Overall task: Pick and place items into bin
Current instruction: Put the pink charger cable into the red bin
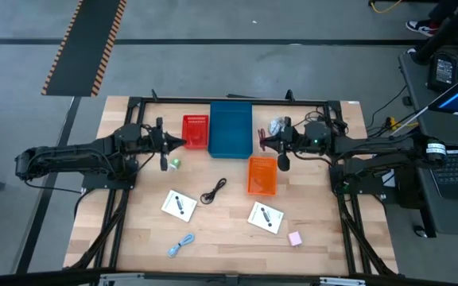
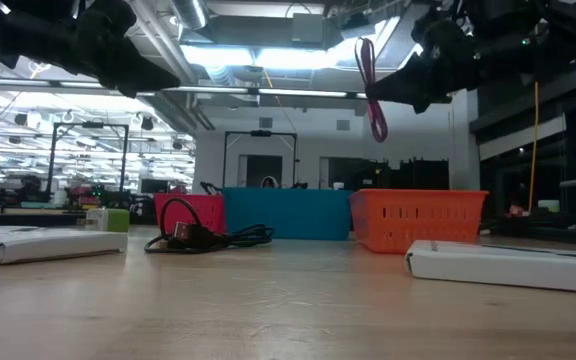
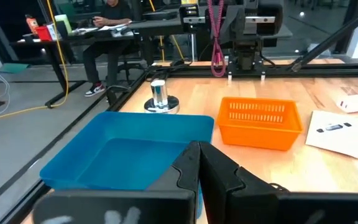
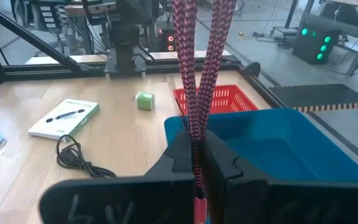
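Right wrist view, pink cable (image 4: 197,93) top cut off, right gripper (image 4: 194,155) clamping it

Two robot arms, dark matte black throughout, built of blocky jointed segments with rounded housings at the joints. Left arm (image 1: 78,155): long black links, thicker toward the base, narrowing to the left hand (image 1: 177,144). Right arm (image 1: 372,147): same build, with a small green indicator light on the wrist housing and black cabling along the links, ending in the right hand (image 1: 270,143). Each hand carries two black wedge-shaped fingers (image 3: 225,171) with angular, faceted outer faces; the right hand's fingers (image 4: 222,163) are of identical form.
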You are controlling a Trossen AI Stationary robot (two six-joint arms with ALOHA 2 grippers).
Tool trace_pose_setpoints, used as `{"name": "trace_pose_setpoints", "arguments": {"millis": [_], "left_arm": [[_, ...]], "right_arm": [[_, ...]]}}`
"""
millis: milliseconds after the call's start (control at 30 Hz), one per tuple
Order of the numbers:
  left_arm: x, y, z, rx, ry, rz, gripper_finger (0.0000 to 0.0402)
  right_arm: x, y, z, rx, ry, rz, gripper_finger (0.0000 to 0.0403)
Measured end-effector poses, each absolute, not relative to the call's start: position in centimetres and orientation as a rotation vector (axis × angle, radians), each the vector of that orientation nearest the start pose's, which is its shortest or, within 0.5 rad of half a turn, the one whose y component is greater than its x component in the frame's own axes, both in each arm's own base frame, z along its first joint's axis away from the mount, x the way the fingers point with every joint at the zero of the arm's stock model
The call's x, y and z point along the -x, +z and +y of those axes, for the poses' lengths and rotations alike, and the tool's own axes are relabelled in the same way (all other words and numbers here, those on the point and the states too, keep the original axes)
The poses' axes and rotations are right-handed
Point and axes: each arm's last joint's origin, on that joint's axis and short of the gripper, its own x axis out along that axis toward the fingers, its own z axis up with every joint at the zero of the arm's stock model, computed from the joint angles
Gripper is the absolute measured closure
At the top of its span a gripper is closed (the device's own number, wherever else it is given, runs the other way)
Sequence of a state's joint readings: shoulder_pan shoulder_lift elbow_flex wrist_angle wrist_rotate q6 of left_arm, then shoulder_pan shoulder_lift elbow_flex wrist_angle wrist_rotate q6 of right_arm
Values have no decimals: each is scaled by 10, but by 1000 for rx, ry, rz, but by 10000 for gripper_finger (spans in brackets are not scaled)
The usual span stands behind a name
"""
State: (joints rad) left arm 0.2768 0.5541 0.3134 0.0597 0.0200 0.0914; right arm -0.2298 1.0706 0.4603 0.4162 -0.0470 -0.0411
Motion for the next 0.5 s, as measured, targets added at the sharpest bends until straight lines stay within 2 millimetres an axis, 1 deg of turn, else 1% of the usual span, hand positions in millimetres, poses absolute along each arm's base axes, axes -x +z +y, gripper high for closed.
{"name": "trace_pose_setpoints", "arguments": {"millis": [300, 400, 500], "left_arm": [[-138, 225, 39, -63, 249, 189, 392], [-138, 227, 39, -67, 250, 168, 374], [-138, 230, 39, -72, 251, 141, 346]], "right_arm": [[-218, 226, -50, 36, -176, 191, 403], [-218, 226, -50, 37, -177, 191, 403], [-218, 226, -50, 38, -177, 191, 403]]}}
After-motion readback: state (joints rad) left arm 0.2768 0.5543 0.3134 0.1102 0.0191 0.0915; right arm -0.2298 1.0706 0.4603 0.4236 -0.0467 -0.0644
